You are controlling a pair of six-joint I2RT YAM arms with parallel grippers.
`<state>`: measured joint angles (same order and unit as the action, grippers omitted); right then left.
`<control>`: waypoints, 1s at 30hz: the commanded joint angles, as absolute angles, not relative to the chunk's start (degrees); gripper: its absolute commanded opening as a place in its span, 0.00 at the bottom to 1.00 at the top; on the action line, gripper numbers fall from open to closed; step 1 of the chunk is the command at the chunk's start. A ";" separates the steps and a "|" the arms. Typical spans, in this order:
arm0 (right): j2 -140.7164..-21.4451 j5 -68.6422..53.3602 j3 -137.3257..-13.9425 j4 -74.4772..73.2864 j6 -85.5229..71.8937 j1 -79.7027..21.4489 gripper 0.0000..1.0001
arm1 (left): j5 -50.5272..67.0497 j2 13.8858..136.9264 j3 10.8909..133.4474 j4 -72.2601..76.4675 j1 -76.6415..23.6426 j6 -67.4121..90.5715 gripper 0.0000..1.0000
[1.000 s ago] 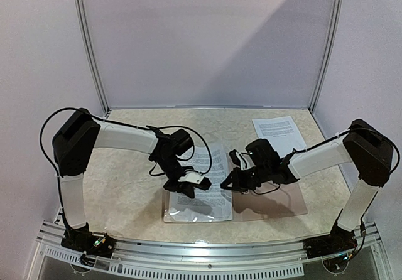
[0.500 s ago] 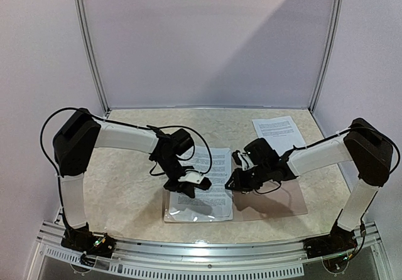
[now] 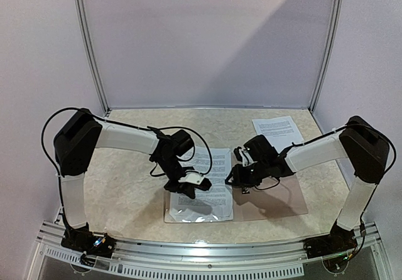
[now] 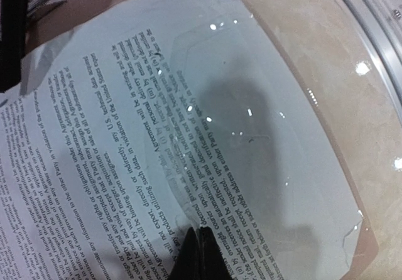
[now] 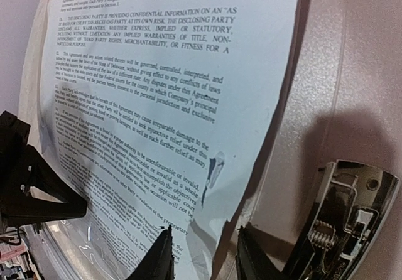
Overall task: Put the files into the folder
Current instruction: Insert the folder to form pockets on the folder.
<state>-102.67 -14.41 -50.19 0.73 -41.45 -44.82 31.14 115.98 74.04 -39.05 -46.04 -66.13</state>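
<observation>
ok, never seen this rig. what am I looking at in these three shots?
Two robot arms bolted to a table, each ending in a two-finger claw. The wide shot looks down from above and behind them; the other two come from cameras on the wrists. On the table lies an open brown folder with a metal clip and a clear sleeve. A printed sheet lies on it, partly under the sleeve; a second sheet sits at the back right. The left claw is shut, tips at the sleeve; whether it pinches it I cannot tell. The right claw is open, the sheet's edge between its fingers.
</observation>
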 commanded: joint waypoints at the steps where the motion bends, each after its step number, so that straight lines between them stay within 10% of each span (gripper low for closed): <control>1: -105.51 -20.03 -49.65 4.40 -42.52 -44.64 0.27 | 31.30 117.39 73.35 -38.60 -46.58 -65.92 0.00; 8: -105.20 -23.27 -48.36 10.86 -43.33 -44.61 0.09 | 31.32 117.69 73.56 -38.45 -46.58 -65.95 0.00; 30: -105.66 -19.73 -53.44 5.31 -37.94 -48.11 0.20 | 30.59 117.98 73.83 -38.99 -46.58 -66.24 0.00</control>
